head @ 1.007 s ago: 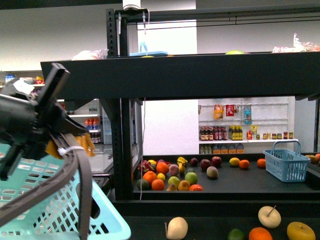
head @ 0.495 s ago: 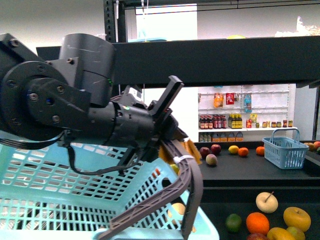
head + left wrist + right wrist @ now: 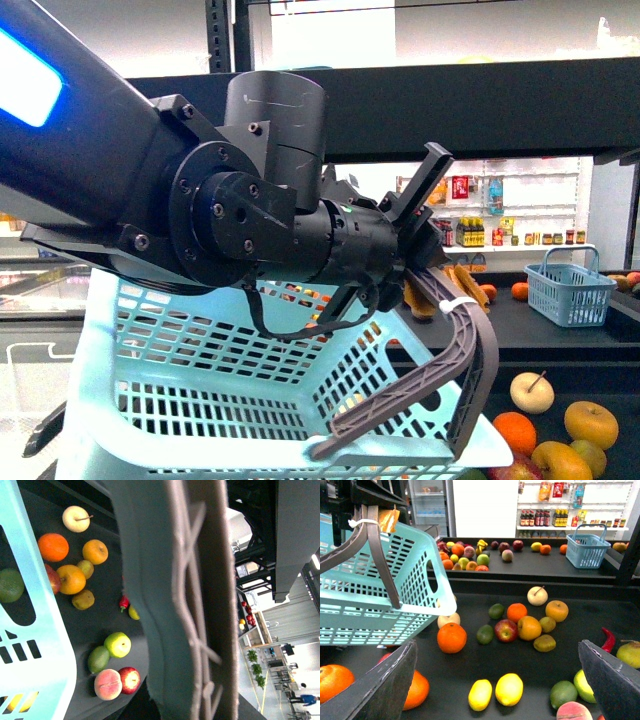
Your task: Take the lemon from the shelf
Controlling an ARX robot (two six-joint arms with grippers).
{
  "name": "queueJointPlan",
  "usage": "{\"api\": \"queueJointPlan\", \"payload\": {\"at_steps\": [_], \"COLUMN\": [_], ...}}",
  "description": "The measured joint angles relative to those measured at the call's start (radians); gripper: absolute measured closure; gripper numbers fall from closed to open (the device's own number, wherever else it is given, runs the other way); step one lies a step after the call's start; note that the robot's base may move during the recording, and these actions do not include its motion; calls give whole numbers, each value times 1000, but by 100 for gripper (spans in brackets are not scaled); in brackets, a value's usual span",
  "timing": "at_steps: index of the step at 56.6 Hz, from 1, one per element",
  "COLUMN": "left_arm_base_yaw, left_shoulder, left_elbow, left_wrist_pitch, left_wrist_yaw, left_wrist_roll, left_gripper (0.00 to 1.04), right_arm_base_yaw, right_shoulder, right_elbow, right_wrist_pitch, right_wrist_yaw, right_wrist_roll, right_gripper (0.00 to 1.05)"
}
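Right claw (image 3: 496, 649): spread wide with nothing between its fingers (image 3: 385, 685), hanging over the fruit tray.
Left claw (image 3: 425, 250): seems clamped on the grey handle (image 3: 466, 345); its pads are hidden, and the handle fills most of the left wrist view.
Basket (image 3: 230, 350): pale blue with slotted walls, hanging tilted from that handle in front of the shelf.
Lemon (image 3: 509, 689): plain yellow oval lying on the dark lower tray, in front of the right claw and apart from both fingers, untouched.
Neighbours: a slimmer yellow fruit (image 3: 480, 694) just beside the lemon, an orange (image 3: 451, 637) near it, and a red apple (image 3: 506, 630) further back.
Shelf (image 3: 600, 615): black frame and dark trays, with loose fruit scattered on the lower tray and on the one behind.
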Motion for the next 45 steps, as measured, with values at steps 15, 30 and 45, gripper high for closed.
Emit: {"api": "queueJointPlan", "payload": {"at_steps": [15,30,45], "left_arm_base_yaw": [-19,-17,-19], "left_shoulder": [17,18,19], "left_elbow": [5,5,5], "left_wrist_pitch": [6,6,6], "left_wrist_yaw": [-8,-15,-13], "left_wrist_roll": [-11,-11,-14], "left_gripper": [98,98,98], "right_arm_base_yaw": [-16,-260,-233], "right_shoulder": [401,1072,1716], "right_elbow": [161,280,494], "right_wrist_pitch": [-311,85,288], "right_wrist_yaw": [210,-108,-132], "right_wrist_roll": [286,286,264], "right_gripper": [8,8,8]}}
